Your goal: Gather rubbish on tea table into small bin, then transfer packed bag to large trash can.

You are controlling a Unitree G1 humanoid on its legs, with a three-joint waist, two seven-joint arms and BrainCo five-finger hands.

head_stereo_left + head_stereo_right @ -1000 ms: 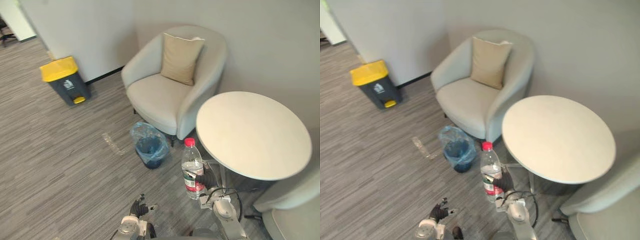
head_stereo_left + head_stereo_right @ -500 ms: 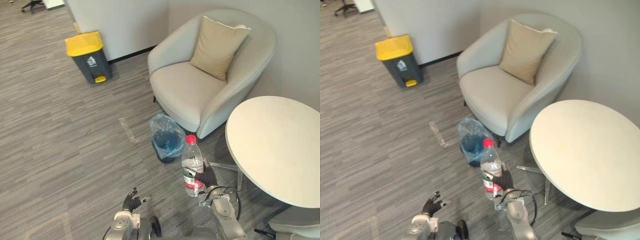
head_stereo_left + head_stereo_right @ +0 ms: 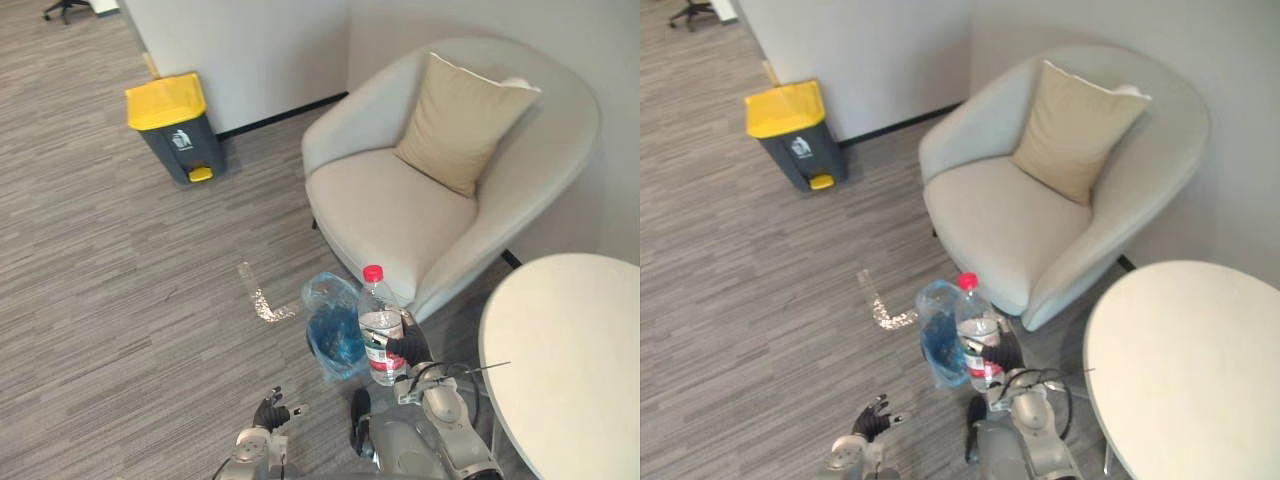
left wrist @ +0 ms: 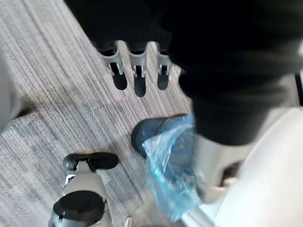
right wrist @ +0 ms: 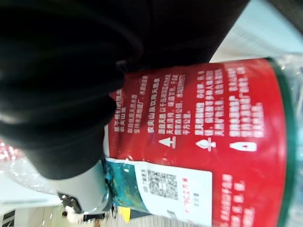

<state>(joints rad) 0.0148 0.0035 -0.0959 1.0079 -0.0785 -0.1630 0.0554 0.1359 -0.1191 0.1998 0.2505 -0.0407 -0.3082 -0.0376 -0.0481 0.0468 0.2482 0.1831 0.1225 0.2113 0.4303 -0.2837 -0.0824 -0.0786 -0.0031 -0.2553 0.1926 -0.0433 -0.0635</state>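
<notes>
Beside the small bin (image 3: 328, 306), the right hand (image 3: 409, 349) grips an upright water bottle (image 3: 378, 325); the left hand (image 3: 270, 411) hangs open.

Soft, even indoor light; faint shadows

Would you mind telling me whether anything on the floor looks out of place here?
A pale, glinting strip lies on the carpet beside the small bin, not in it; it may be litter or floor tape. The right hand holds the bottle upright.
</notes>
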